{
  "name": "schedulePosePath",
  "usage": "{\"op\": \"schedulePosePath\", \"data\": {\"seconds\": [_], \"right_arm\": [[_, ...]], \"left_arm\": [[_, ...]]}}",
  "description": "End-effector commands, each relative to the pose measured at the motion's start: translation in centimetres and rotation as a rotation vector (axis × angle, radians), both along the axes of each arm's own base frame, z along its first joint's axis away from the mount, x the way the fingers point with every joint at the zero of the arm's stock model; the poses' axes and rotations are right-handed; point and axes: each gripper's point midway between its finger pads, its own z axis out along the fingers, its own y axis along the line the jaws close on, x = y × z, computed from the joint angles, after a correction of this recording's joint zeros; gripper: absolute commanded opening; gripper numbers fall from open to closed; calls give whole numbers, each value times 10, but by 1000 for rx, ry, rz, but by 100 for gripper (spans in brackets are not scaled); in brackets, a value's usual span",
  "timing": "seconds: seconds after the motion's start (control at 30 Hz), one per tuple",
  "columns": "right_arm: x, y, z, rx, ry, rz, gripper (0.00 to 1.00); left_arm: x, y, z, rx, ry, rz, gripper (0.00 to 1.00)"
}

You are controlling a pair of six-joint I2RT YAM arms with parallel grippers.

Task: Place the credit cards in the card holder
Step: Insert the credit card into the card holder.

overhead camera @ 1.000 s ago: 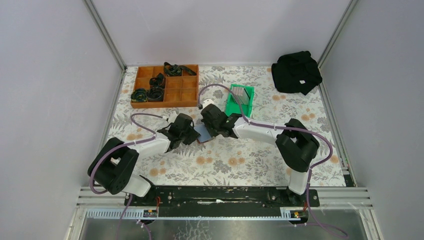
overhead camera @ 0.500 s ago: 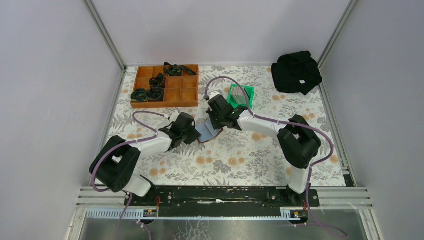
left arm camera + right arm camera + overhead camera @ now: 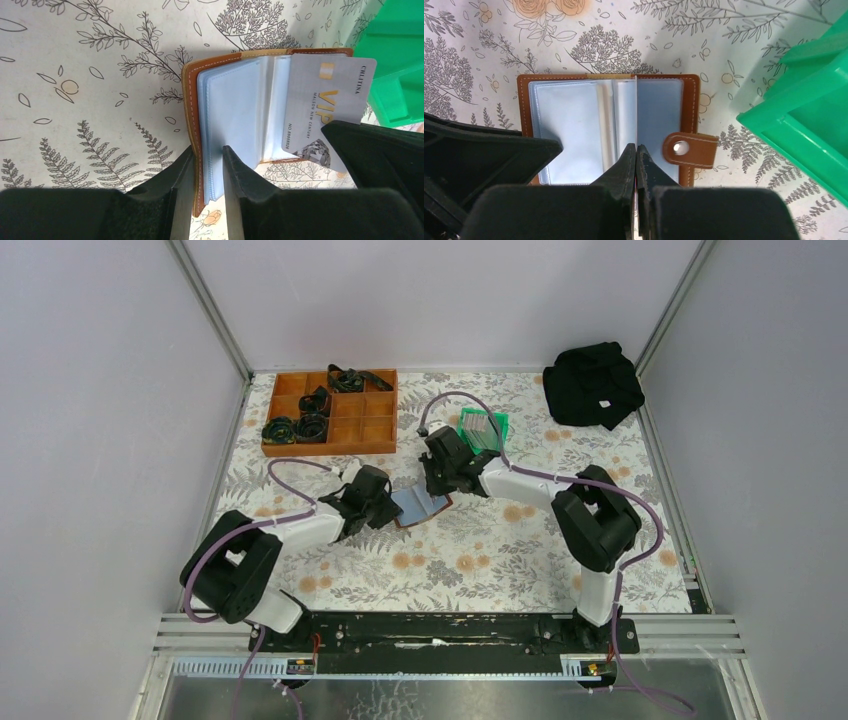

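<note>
Lab test cell, grey panel walls (image 3: 100, 390), aluminium rails (image 3: 210, 308)

Fixed overhead view from behind, both wrist views close, sharing the card holder (image 3: 574, 120)

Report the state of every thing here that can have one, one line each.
card holder: open, face up, snap tab undone.
left gripper: shut on the card holder's left cover and sleeves.
right gripper: shut on a credit card.
credit card: gripped at one end, over the open sleeves; in a slot or not, cannot tell.
green bin: holds a stack of grey cards.
wooden tray: some compartments hold black items.
</note>
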Motion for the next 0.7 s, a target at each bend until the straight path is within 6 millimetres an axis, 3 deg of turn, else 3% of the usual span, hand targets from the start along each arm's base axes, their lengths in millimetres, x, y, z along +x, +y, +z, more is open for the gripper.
{"op": "schedulePosePath", "data": {"seconds": [0.0, 0.67], "right_arm": [[2, -1, -5, 81, 53, -40, 0], [-28, -16, -37, 232, 212, -134, 0]], "left_arm": [[-10, 4, -11, 63, 37, -60, 31], [-35, 5, -32, 92, 101, -196, 28]]}}
